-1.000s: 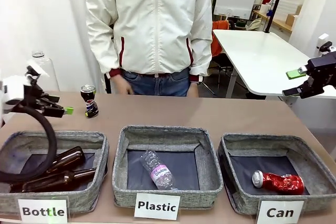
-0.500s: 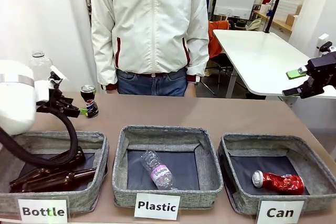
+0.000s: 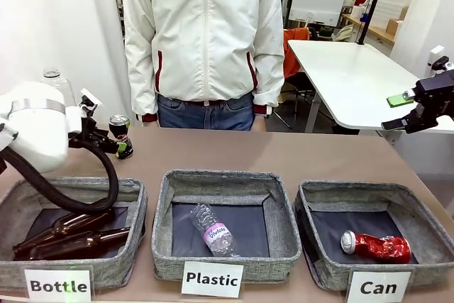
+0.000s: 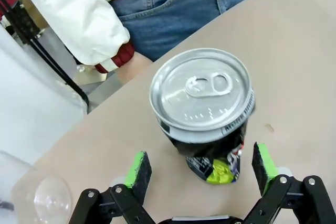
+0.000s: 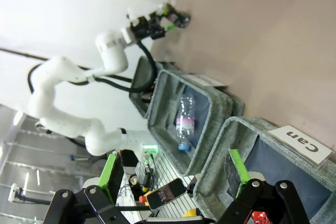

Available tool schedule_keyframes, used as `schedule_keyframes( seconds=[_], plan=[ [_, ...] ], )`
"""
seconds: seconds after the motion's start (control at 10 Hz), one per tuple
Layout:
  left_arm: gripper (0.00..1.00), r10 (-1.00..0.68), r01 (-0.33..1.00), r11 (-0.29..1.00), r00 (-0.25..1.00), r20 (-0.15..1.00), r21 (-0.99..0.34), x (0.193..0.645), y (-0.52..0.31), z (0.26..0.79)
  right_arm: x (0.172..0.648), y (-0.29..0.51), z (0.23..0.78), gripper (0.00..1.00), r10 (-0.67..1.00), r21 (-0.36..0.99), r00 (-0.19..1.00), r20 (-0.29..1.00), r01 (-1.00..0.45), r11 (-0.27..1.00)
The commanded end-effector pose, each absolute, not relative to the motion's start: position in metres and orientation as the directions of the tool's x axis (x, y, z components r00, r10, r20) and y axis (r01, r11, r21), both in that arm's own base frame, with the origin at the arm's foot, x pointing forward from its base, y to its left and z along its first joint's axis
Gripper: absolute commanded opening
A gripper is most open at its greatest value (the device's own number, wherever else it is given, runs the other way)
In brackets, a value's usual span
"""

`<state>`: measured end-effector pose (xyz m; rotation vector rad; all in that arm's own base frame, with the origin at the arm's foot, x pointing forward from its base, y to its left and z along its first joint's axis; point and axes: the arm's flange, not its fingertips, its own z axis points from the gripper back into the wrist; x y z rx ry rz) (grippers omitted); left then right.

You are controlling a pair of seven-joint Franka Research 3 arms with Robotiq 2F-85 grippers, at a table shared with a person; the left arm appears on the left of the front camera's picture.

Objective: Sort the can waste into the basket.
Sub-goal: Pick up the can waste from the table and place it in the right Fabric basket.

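Locate the black metal drink can with white and blue markings on the brown table, at the robot's left, beyond the baskets. It stands upright, silver pull-tab end up.

Check the left gripper. In the left wrist view, the black drink can sits between the two green pads of the left gripper. The fingers are spread wide, one to each side of the can's lower body. A gap shows on both sides; neither pad touches the metal.

Find the shiny red metal drink can lying on its side, crushed, inside the square grey felt basket labelled "Can", at the robot's right.

Observe the right gripper raised above the table's right edge, well apart from that basket. Its fingers are parted and hold nothing.

Note the person's hand hanging below a white sleeve at the far table edge, near the black can but apart from it.
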<state>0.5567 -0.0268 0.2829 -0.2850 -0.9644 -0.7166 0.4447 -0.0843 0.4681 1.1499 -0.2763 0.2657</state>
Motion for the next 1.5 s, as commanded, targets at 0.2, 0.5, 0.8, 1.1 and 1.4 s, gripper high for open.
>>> schedule_keyframes(
  seconds=[0.2,0.5,0.8,1.1,1.4],
  plan=[
    [1.00,-0.367,0.596,0.798,0.369,0.854,0.085,0.570,-0.035,0.273,0.443,-0.086,0.471,1.00,0.080,0.850,0.928,0.363,-0.365,0.379],
    [1.00,-0.358,0.605,0.793,0.377,0.854,0.065,0.571,-0.036,0.272,0.443,-0.086,0.471,1.00,0.080,0.850,0.928,0.363,-0.365,0.379],
    [1.00,-0.361,0.662,0.750,0.413,0.836,-0.003,0.535,-0.015,0.300,0.443,-0.086,0.471,1.00,0.080,0.850,0.928,0.363,-0.365,0.379],
    [1.00,-0.323,0.682,0.729,0.417,0.850,-0.058,0.472,0.042,0.354,0.443,-0.086,0.471,1.00,0.080,0.850,0.928,0.363,-0.365,0.379],
    [1.00,-0.282,0.840,0.511,0.366,0.887,-0.184,0.403,0.119,0.406,0.443,-0.086,0.471,1.00,0.080,0.850,0.928,0.363,-0.365,0.379]
  ],
)
